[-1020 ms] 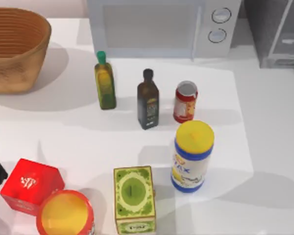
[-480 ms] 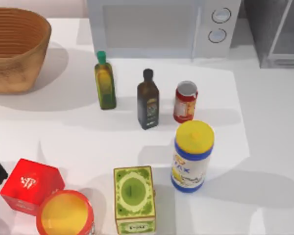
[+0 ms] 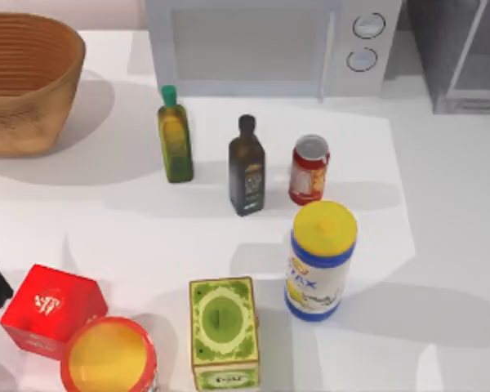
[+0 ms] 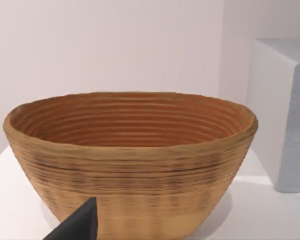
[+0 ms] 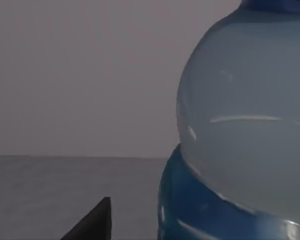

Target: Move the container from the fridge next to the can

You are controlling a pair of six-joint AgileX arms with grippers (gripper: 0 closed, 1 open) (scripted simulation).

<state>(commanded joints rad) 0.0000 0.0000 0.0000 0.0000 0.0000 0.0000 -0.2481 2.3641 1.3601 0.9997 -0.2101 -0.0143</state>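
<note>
Right end effector (image 5: 102, 220): one dark fingertip shows close beside the bottle; cannot tell how far open, or whether it grips.
Bottle (image 5: 240, 125): inside grey fridge (image 3: 461, 49), upright.
Handling: likely light, smooth, slippery, thin-walled; grip body below cap.
Can (image 3: 309, 169): mid-worktop, beside dark bottle (image 3: 247, 167).
Left arm: parked near basket (image 4: 130, 160).

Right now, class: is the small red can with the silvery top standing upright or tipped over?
Upright. From above, the small red can shows its round silvery top, its red side running straight down to the white table.
</note>
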